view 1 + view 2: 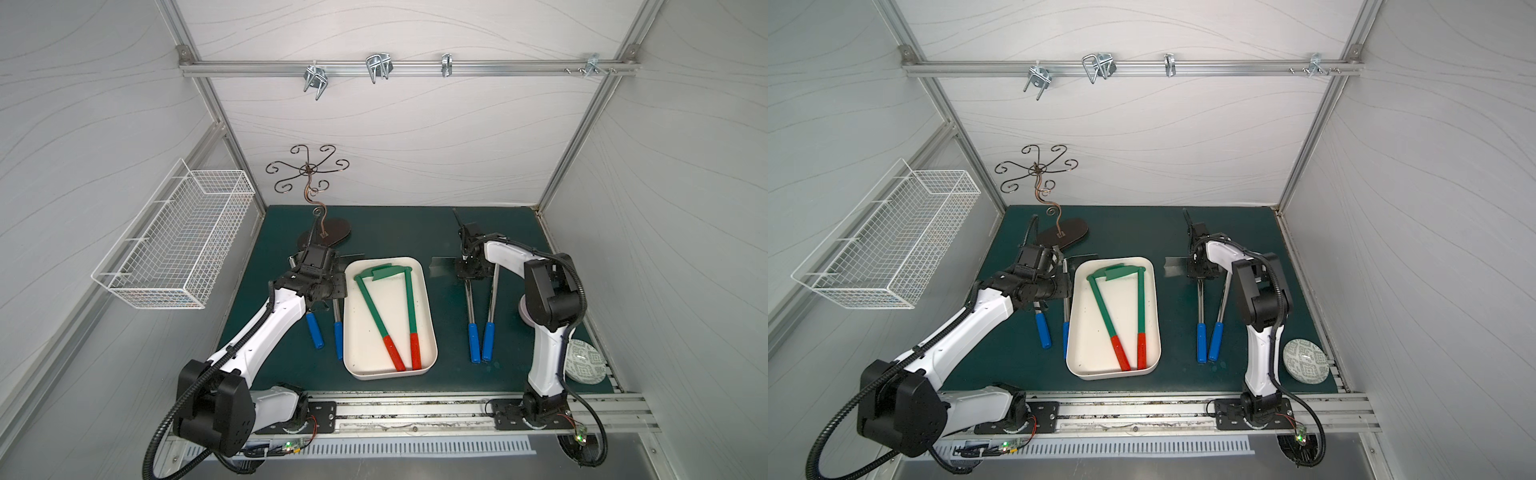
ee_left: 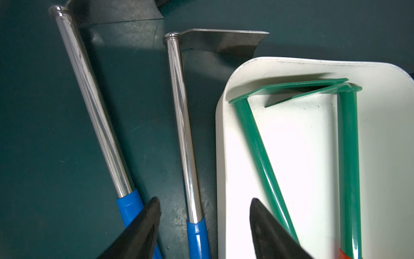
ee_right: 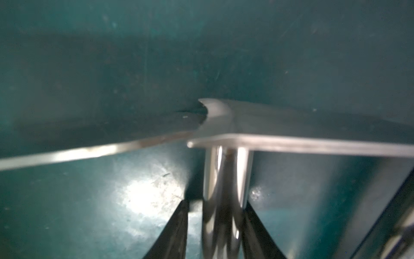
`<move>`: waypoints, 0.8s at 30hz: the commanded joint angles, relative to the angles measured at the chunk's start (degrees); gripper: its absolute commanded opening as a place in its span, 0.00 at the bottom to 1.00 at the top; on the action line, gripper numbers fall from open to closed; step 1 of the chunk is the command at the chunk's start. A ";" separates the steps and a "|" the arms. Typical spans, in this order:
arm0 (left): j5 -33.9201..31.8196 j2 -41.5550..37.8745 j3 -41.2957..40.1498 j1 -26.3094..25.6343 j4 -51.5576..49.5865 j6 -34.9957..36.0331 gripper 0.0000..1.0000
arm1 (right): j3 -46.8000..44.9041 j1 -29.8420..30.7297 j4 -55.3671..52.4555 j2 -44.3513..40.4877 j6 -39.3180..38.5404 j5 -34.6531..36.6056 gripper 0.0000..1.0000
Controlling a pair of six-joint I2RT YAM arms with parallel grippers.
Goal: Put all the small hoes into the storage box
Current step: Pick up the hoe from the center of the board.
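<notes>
The storage box (image 1: 362, 341) lies mid-table, a cream tray holding two green hoes with red grips (image 1: 376, 316) (image 1: 411, 307). Two steel hoes with blue grips (image 1: 314, 330) (image 1: 338, 338) lie to its left, and two more (image 1: 473, 343) (image 1: 487, 340) to its right. My right gripper (image 3: 216, 201) (image 1: 468, 272) straddles the shaft (image 3: 224, 175) of the right-hand hoe nearer the box, just under its blade. One finger touches the shaft and a narrow gap shows at the other; the view is blurred. My left gripper (image 2: 205, 200) hangs open above the shorter left hoe (image 2: 181, 125) and the box rim (image 2: 220, 139).
A white wire basket (image 1: 178, 241) hangs on the left wall. A scrolled metal hook stand (image 1: 328, 235) stands at the back left, close to the left wrist. A patterned plate (image 1: 582, 359) lies at the front right behind the right arm. Metal hooks (image 1: 378, 66) hang on the back rail.
</notes>
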 commanded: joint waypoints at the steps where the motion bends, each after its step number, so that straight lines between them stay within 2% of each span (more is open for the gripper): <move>1: 0.41 -0.90 -0.17 0.28 1.20 0.20 0.65 | 0.30 0.37 -2.45 0.60 -1.34 0.39 0.33; 10: 0.49 -1.15 -0.10 0.26 1.26 0.15 0.65 | 0.29 2.18 -4.09 -1.28 -3.23 2.70 0.14; 19: 0.41 -1.49 -0.23 0.26 1.29 0.11 0.65 | 3.44 4.15 -7.91 -6.33 -3.33 4.84 0.06; 24: 0.20 -1.78 -0.35 0.26 1.25 0.01 0.65 | 7.87 4.73 -14.33 -9.95 1.51 5.28 0.03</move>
